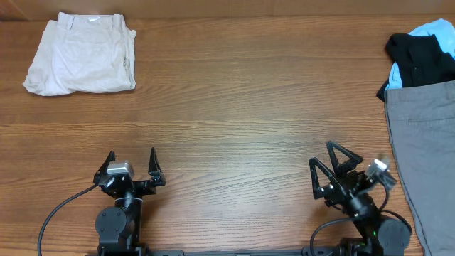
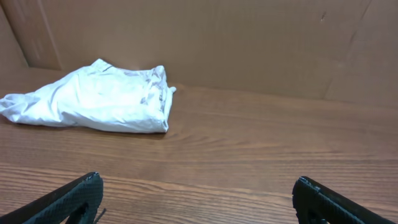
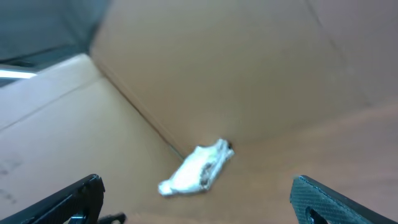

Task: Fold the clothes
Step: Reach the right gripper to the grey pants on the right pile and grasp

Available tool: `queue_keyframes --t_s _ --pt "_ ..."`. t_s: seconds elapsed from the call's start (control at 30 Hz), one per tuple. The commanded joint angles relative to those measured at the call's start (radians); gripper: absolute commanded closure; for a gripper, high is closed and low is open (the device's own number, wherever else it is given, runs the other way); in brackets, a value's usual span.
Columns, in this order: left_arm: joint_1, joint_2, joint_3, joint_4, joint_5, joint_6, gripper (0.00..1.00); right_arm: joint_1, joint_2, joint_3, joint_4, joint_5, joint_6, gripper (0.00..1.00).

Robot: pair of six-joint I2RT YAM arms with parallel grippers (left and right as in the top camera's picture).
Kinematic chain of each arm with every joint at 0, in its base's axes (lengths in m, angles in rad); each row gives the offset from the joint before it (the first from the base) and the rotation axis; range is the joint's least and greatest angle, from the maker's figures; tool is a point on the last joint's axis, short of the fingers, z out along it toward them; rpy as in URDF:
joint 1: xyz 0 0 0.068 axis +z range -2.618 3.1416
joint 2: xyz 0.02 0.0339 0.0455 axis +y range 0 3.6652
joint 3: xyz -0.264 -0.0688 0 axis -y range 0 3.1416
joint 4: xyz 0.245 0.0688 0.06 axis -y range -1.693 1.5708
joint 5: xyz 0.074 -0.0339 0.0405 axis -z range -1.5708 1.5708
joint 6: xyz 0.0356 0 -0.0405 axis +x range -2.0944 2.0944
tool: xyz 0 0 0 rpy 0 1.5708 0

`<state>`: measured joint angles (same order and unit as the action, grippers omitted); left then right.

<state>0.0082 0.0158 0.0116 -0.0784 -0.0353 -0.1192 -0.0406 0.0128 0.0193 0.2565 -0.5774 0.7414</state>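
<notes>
Wooden brown table (image 1: pixel 234 107) carries both arms at its near edge. Left gripper (image 1: pixel 131 153) and right gripper (image 1: pixel 320 155) stand spread wide, holding nothing. A folded white cloth garment (image 1: pixel 82 53) lies far left. Flat grey trousers (image 1: pixel 426 142), a crumpled black garment (image 1: pixel 419 60) and a light blue garment (image 1: pixel 435 30) lie at the right edge.

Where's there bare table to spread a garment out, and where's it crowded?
The table is bare across the middle, from the folded white garment at far left to the grey trousers on the right. Crowded: the right edge, where black and blue clothes pile.
</notes>
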Motion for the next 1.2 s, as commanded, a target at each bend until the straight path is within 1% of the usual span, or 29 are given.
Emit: queue_keyframes --t_s 0.0,0.1,0.23,0.3,0.4,0.43,0.47,0.53,0.6,0.67,0.77,0.8,0.93,1.03,1.17 --pt "0.004 -0.010 -0.007 0.005 -0.013 0.023 0.00 -0.006 -0.006 0.063 0.026 0.076 0.034 0.00" --pt "0.004 -0.010 -0.007 0.005 -0.013 0.023 0.00 -0.006 0.040 0.163 0.005 0.196 -0.073 0.00" --pt "0.004 -0.010 -0.007 0.005 -0.013 0.023 0.00 -0.006 0.206 0.345 -0.132 0.277 -0.246 0.00" --pt "0.004 -0.010 -0.007 0.005 -0.013 0.023 0.00 -0.006 0.373 0.463 -0.202 0.296 -0.318 0.00" --pt "0.004 -0.010 -0.007 0.005 -0.013 0.023 0.00 -0.006 0.600 0.615 -0.321 0.418 -0.349 0.00" --pt "0.004 -0.010 -0.007 0.005 -0.013 0.023 0.00 -0.006 0.723 0.706 -0.393 0.468 -0.391 0.00" --pt "0.004 -0.010 -0.007 0.005 -0.013 0.023 0.00 -0.006 0.768 0.742 -0.422 0.486 -0.405 0.00" --pt "0.004 -0.010 -0.007 0.005 -0.013 0.023 0.00 -0.006 0.963 0.909 -0.574 0.581 -0.436 0.00" --pt "0.004 -0.010 -0.007 0.005 -0.013 0.023 0.00 -0.006 1.096 1.038 -0.700 0.657 -0.462 0.00" --pt "0.004 -0.010 -0.007 0.005 -0.013 0.023 0.00 -0.006 1.301 1.247 -0.903 0.773 -0.509 0.00" --pt "0.004 -0.010 -0.007 0.005 -0.013 0.023 0.00 -0.006 1.475 1.420 -1.059 0.880 -0.550 0.00" --pt "0.004 -0.010 -0.007 0.005 -0.013 0.023 0.00 -0.006 1.530 1.451 -1.066 0.969 -0.566 0.00" --pt "0.004 -0.010 -0.007 0.005 -0.013 0.023 0.00 -0.021 1.626 1.454 -1.046 1.200 -0.568 0.00" --pt "0.004 -0.010 -0.007 0.005 -0.013 0.023 0.00 -0.063 1.720 1.454 -1.033 1.178 -0.619 0.00" --pt "0.004 -0.010 -0.007 0.005 -0.013 0.023 0.00 -0.098 1.820 1.454 -1.033 1.175 -0.620 0.00"
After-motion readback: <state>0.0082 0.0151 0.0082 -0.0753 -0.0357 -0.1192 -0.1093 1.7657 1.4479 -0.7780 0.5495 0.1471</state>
